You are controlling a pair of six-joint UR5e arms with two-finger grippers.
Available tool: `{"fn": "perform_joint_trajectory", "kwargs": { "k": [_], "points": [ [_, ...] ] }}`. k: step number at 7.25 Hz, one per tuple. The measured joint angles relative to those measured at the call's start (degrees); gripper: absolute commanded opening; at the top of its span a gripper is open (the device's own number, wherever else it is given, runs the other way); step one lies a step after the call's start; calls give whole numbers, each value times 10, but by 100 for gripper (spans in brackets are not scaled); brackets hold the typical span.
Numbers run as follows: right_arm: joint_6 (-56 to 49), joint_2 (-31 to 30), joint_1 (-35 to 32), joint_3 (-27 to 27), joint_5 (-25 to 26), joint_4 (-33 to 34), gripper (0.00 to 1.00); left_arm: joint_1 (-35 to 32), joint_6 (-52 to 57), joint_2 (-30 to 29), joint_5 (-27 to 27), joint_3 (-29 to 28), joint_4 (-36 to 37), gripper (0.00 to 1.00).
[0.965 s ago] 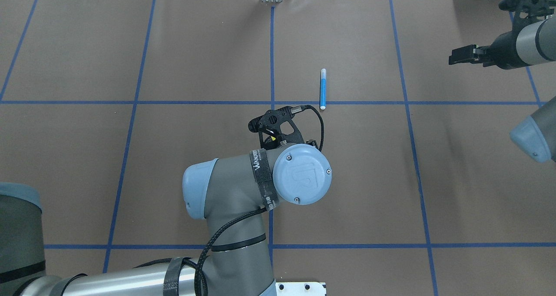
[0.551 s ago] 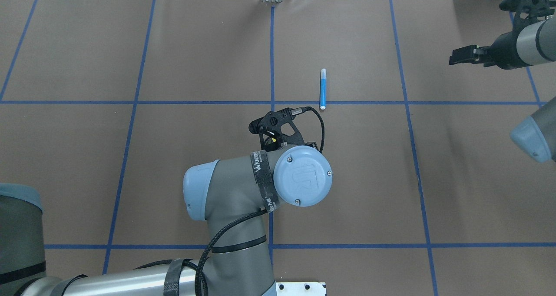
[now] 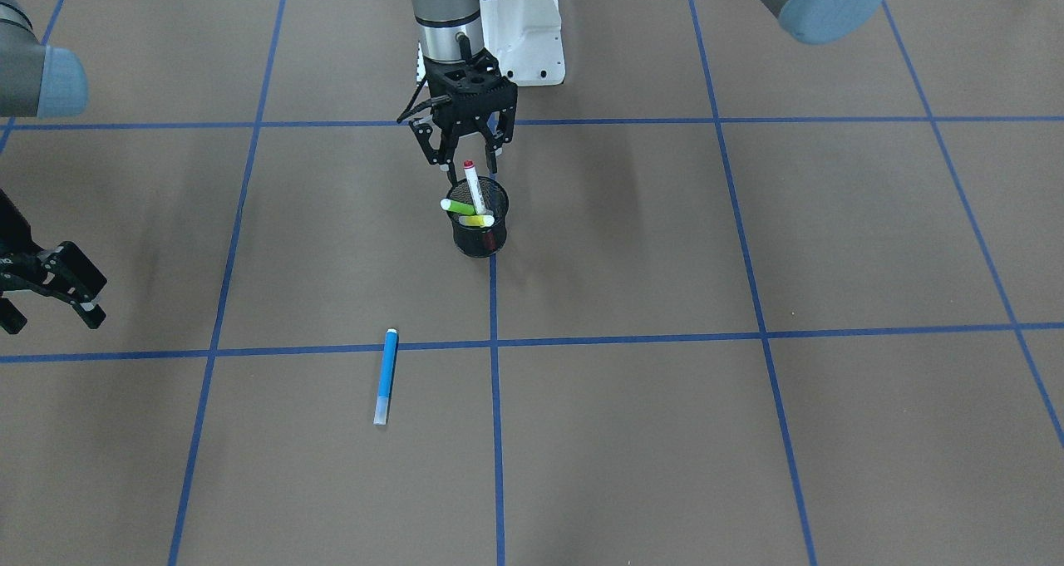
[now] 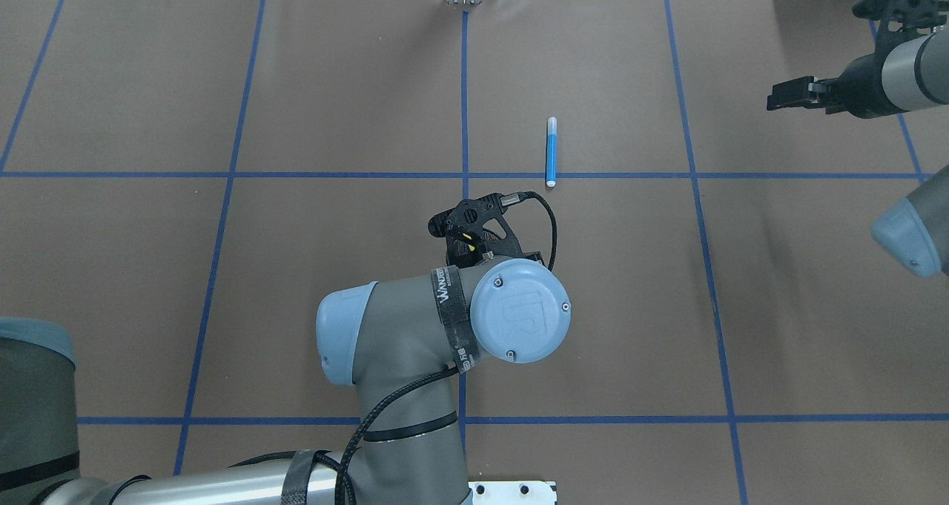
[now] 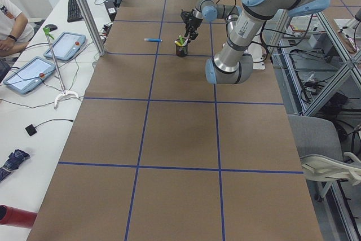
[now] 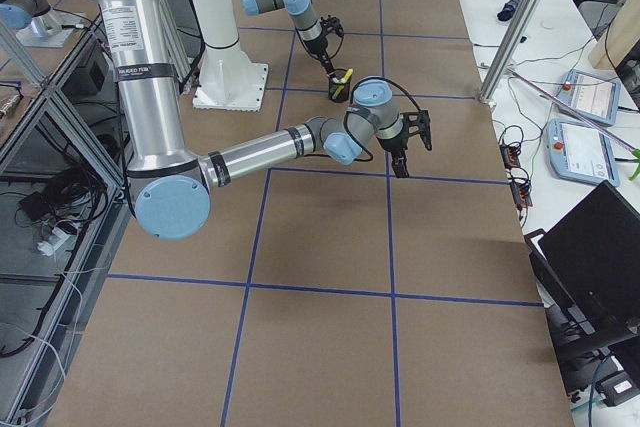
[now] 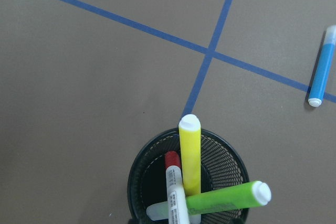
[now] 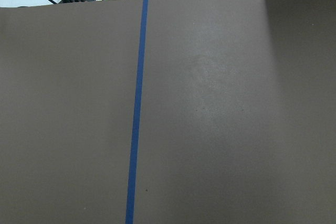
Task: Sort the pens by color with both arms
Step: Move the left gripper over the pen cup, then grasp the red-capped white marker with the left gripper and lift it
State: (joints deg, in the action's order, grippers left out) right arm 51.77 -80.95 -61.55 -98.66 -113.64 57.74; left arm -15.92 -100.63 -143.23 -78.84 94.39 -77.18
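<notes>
Left gripper [image 3: 464, 160] has drawn slightly baseward, spread over mesh cup [image 3: 478, 238], red-capped white pen [image 3: 474, 188] between its fingers. Lime-green pen [image 3: 457, 207], yellow pen [image 3: 477, 220] lean inside. Blue pen [image 3: 386, 375] flat on open table [image 3: 748, 433], well apart. Right gripper [image 3: 48, 321] spread, far aside.

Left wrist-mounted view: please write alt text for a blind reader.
A black mesh cup, seen from above, holds a yellow pen, a lime-green pen and a red-capped white pen. A blue pen lies on the brown table at right, its end on a tape line.
</notes>
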Motion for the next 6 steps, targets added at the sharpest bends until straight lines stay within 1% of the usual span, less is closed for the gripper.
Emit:
{"fn": "perform_joint_trajectory", "kwargs": {
  "k": [1,2,4,5,6],
  "points": [
    [0,0,0,0,0,0,100,1,0,0,0,0,0,60],
    [0,0,0,0,-1,1,100,3,0,1,0,0,0,49],
    [0,0,0,0,-1,1,100,4,0,2,0,0,0,12],
    [0,0,0,1,-1,1,100,4,0,2,0,0,0,0],
    [0,0,0,2,-1,1,100,4,0,2,-1,1,0,0]
  ]
}}
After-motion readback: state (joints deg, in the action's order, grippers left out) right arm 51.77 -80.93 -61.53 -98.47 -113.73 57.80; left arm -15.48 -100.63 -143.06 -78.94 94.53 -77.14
